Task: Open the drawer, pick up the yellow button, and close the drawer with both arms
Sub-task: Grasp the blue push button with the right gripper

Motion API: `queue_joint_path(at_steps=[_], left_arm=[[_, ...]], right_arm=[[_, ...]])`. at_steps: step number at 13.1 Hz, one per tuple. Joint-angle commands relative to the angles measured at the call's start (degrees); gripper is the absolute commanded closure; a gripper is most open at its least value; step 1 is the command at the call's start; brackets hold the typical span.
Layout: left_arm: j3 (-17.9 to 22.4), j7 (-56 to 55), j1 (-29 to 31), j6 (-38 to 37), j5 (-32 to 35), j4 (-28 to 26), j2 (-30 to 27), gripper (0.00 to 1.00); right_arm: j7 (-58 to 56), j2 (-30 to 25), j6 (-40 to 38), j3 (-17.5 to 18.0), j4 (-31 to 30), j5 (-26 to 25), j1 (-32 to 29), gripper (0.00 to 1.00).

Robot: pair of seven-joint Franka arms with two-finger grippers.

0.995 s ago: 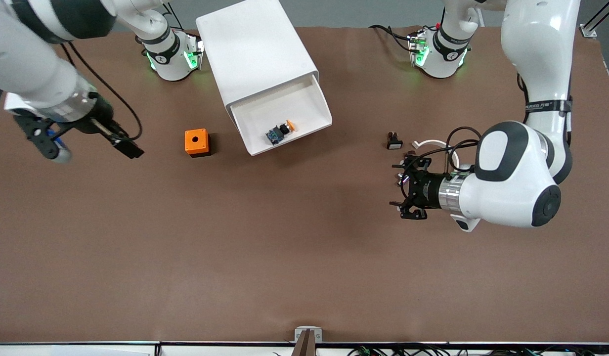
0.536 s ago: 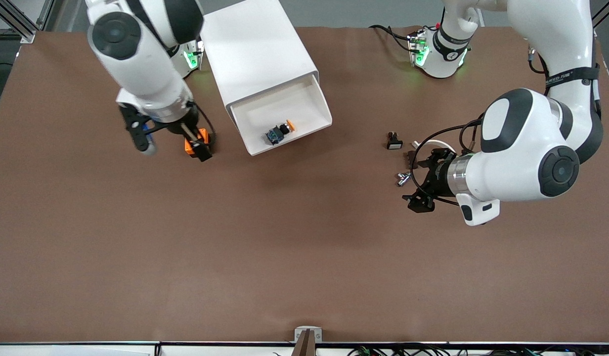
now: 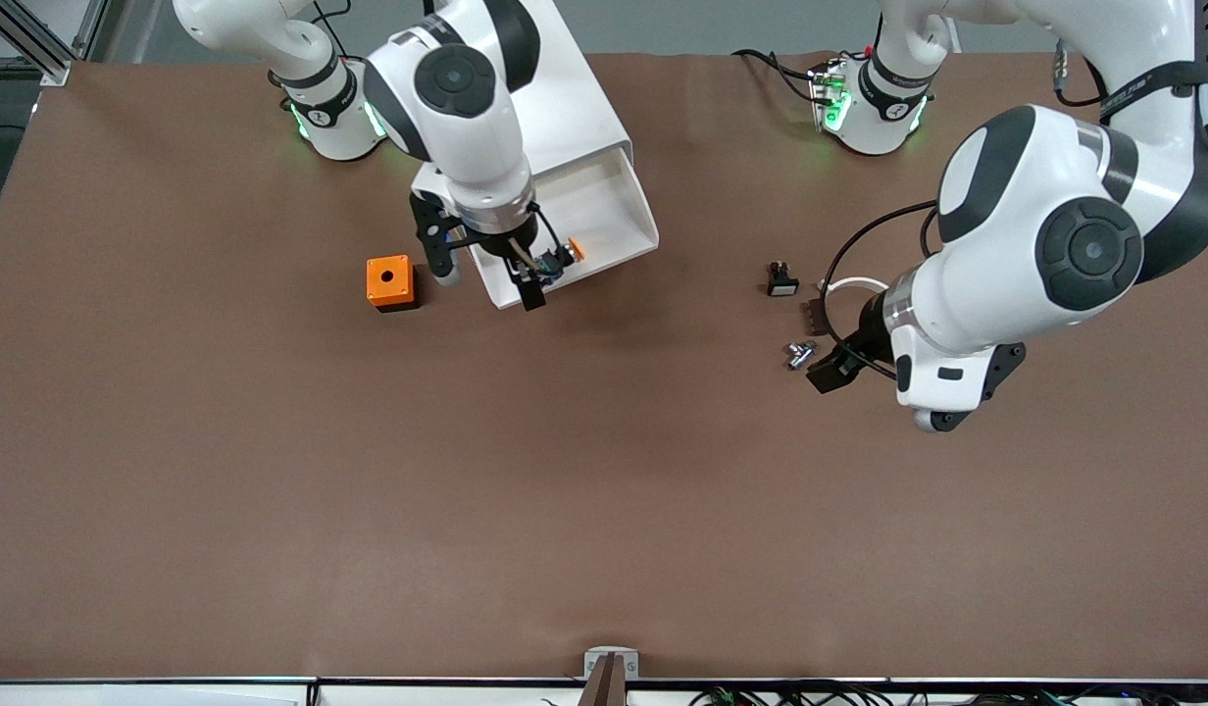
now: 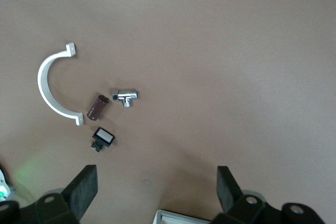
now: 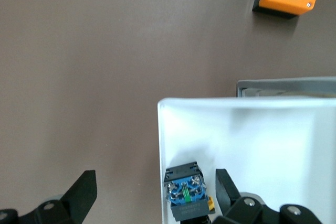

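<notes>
The white cabinet [image 3: 584, 108] lies with its top drawer [image 3: 624, 211] pulled open. The button [image 3: 562, 259], orange cap, black barrel and blue base, lies in the drawer near its front wall. My right gripper [image 3: 486, 275] hangs open over the drawer's front corner. In the right wrist view the button [image 5: 186, 192] sits between the open fingers, close to one of them, and the right gripper [image 5: 155, 190] straddles the drawer's wall [image 5: 160, 145]. My left gripper [image 3: 834, 365] is open and empty over bare table near small loose parts, also open in its wrist view [image 4: 156, 190].
An orange cube box [image 3: 388, 281] with a round hole stands beside the drawer, toward the right arm's end. Near the left gripper lie a small black part with a white face [image 3: 781, 281], a white half-ring [image 3: 849, 284], a brown cylinder [image 4: 97, 107] and a chrome fitting [image 3: 798, 353].
My right arm has swung in from the right arm's end of the table, past the orange box, to over the open drawer. My left arm's wrist has turned over the loose parts.
</notes>
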Motion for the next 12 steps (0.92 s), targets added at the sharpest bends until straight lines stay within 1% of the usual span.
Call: queue_joint_path(at_steps=[1, 4, 5, 6, 8, 10, 11, 12], left_arm=[[0.04, 2.59, -0.62, 0.07, 1.84, -1.61, -0.15, 0.00], [-0.05, 3.74, -2.64, 1.99, 2.81, -1.70, 2.23, 0.00], [-0.14, 3.74, -3.00, 2.35, 2.90, -1.79, 2.49, 0.00], [-0.49, 3.82, -3.44, 2.44, 2.90, -1.79, 2.93, 0.00], [-0.75, 3.74, -4.40, 2.44, 2.72, -2.31, 3.02, 0.00], [-1.10, 3.74, -5.64, 2.53, 2.02, -2.58, 4.07, 0.00], [-2.15, 3.74, -5.90, 3.14, 1.76, -2.67, 4.16, 0.00], [-2.86, 3.82, -5.99, 4.19, 1.67, -2.93, 4.51, 0.00]], right_arm=[[1.29, 0.78, 1.22, -0.70, -0.57, 0.21, 1.52, 0.00], [1.91, 0.78, 2.98, -0.70, -2.16, 0.21, 3.27, 0.01], [1.91, 0.69, 2.64, -0.70, -2.16, 0.21, 3.63, 0.05], [1.91, 0.61, 2.37, -0.70, -2.16, 0.21, 3.63, 0.12], [1.82, 0.43, 2.19, -0.61, -2.16, 0.21, 3.81, 0.32], [1.73, 0.34, 1.67, -0.61, -2.16, 0.21, 3.98, 0.54], [1.47, 0.25, 1.32, -0.61, -2.16, 0.21, 3.98, 0.70], [1.21, 0.08, 1.23, -0.61, -2.07, 0.21, 4.24, 0.83]])
